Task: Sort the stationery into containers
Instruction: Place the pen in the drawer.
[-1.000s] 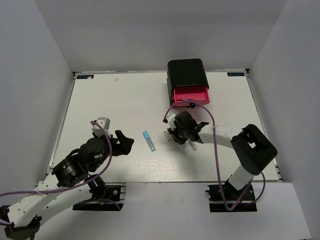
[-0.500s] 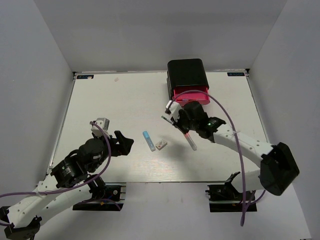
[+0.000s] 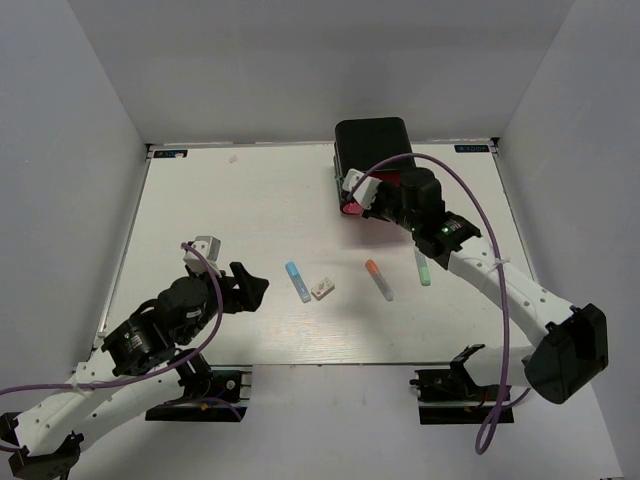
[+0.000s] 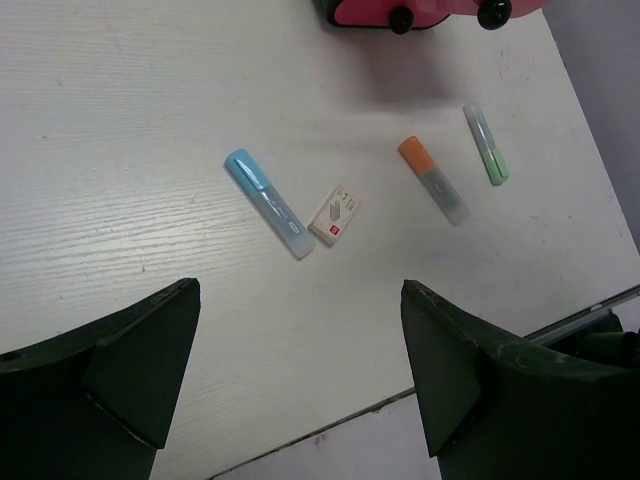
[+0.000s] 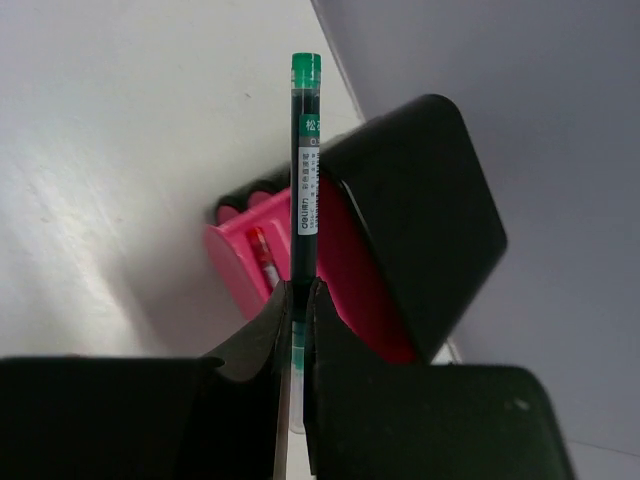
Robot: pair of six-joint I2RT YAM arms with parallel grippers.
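Gripping a green-capped pen (image 5: 304, 150), right hand (image 5: 297, 300) over pink drawer (image 5: 235, 265)

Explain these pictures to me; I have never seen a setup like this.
Two robot arms are bolted at the near edge of a white table, each ending in a two-finger gripper. The wide picture looks down from above. The other two come from cameras on the left and right wrists.

On the table lie a light blue pen, a small white eraser, an orange-capped pen and a pale green pen. At the far side stands a black cabinet with a pink drawer pulled open.

The left gripper is open and empty. The right gripper is shut on a dark pen with a green cap, close to that open drawer.
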